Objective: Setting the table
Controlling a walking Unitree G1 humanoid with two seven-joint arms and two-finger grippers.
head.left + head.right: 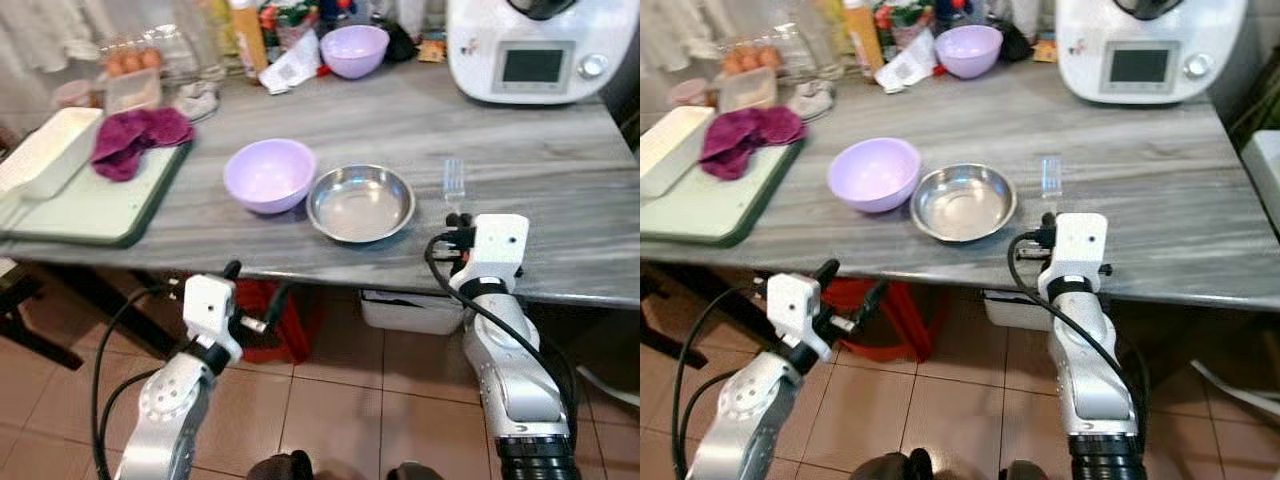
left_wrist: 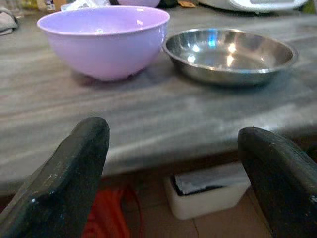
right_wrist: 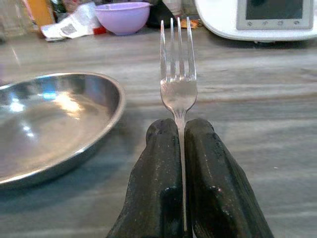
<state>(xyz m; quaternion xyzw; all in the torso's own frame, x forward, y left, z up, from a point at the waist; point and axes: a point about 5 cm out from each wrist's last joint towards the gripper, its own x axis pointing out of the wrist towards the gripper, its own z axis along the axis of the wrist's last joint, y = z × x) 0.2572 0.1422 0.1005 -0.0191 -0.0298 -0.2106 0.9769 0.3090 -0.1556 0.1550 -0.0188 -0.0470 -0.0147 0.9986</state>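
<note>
nearest the camera, two silver arms are seen below the table edge. on the left, the left gripper (image 1: 255, 295) is held in front of the near edge of the grey, streaked table (image 1: 560, 170), its black fingers (image 2: 74, 168) spread wide apart with nothing between them.

at the far left of the table a white rectangular dish (image 1: 50, 148) is cut off by the frame, beside a crumpled purple cloth (image 1: 135, 138) on a pale green board (image 1: 90, 205). behind these, eggs in a clear carton (image 1: 132, 62) are only partly made out. a matte lilac bowl (image 1: 269, 175), round and smooth, is set just beside a shallow steel dish (image 1: 360, 202) with a bright, reflective inside. a second lilac bowl (image 1: 354, 50) is seen at the back among bottles and a printed packet (image 1: 292, 68) whose writing cannot be read.

to the right of the steel dish, the right gripper (image 3: 181, 148) is pressed together on the handle of a metal fork (image 3: 177, 64), tines pointing away over the table; most of the handle is hidden by the fingers. at the back right, a white kitchen machine (image 1: 530, 50) with a dark screen is cut off at the top; no brand can be read.
</note>
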